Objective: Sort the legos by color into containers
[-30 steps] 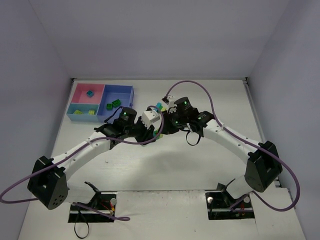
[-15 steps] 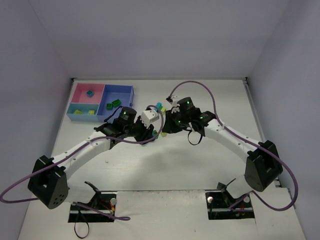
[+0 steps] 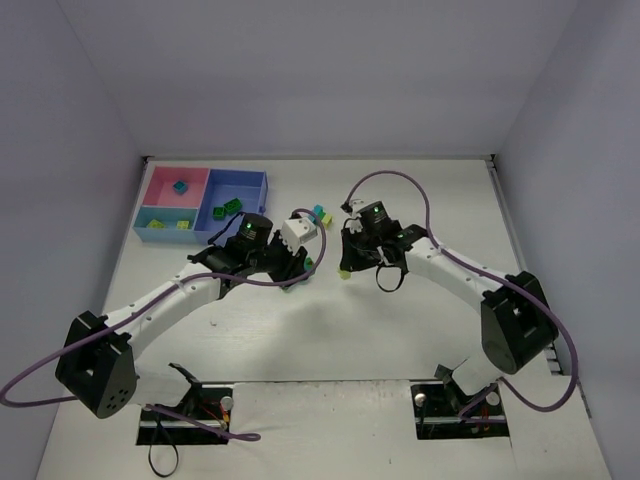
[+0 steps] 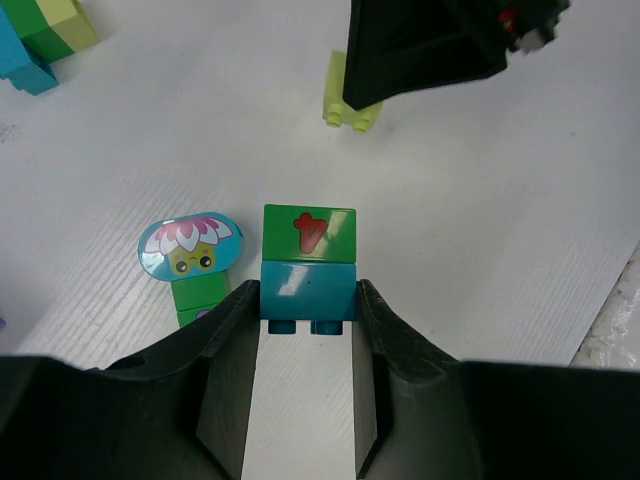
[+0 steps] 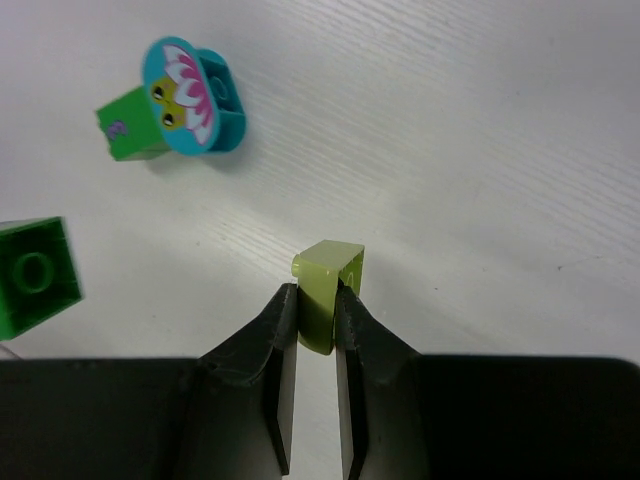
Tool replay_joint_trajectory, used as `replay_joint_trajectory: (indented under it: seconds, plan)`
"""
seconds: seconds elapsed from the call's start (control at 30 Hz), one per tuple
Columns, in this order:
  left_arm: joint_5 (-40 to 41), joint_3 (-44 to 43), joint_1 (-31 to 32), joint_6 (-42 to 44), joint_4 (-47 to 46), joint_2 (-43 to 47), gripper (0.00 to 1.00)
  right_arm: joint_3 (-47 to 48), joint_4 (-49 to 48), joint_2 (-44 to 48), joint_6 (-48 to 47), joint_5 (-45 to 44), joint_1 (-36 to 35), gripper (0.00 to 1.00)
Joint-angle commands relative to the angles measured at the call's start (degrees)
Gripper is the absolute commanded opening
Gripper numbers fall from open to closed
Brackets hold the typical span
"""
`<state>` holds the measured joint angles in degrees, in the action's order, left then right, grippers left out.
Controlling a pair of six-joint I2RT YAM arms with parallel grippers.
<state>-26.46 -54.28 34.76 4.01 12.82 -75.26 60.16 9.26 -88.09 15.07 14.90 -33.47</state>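
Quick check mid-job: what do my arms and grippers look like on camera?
The left arm and right arm have white links and black joints. A purple cable loops along each. A green light glows near each wrist. The left gripper and right gripper have matte black tapered fingers.

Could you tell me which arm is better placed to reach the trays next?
Probably left. The left gripper grips a green-and-teal brick and sits nearer the trays at far left; the right gripper, pinching a yellow-green brick, is farther from them.
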Motion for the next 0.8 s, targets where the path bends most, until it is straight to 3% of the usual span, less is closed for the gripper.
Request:
replay_joint_trajectory:
  seconds: [0.0, 0.27, 0.4, 0.47, 0.6, 0.77]
  plan:
    - [0.27, -0.12, -0.57, -1.63, -5.17, 1.70, 0.04, -1.62, -0.82, -2.95, -0.75, -4.61, -0.98, 0.01]
    - [-0.87, 1.11, -1.19, -3.31, -5.96, 3.28, 0.04, -4.26, -5.82, -6.91, -1.27, -1.98, -1.07, 0.24]
    - [-1.75, 1.20, -1.63, -5.24, -5.53, 4.25, 0.04, -4.00, -6.53, -6.48, -2.94, 0.57, -1.15, 0.50]
    - [-2.54, 0.76, -2.33, -5.77, -4.83, 4.42, 0.04, -3.39, -6.62, -4.29, -5.21, 3.28, -1.15, 0.58]
    - [-6.31, -0.65, -4.43, -5.59, -2.63, 4.51, 0.04, -1.98, -6.53, 1.33, -9.95, 8.29, -0.72, 0.62]
    - [-18.70, -3.28, -9.44, -1.22, 0.00, 4.95, 0.00, -0.31, -6.62, 8.89, -14.54, 19.54, 0.34, 0.61]
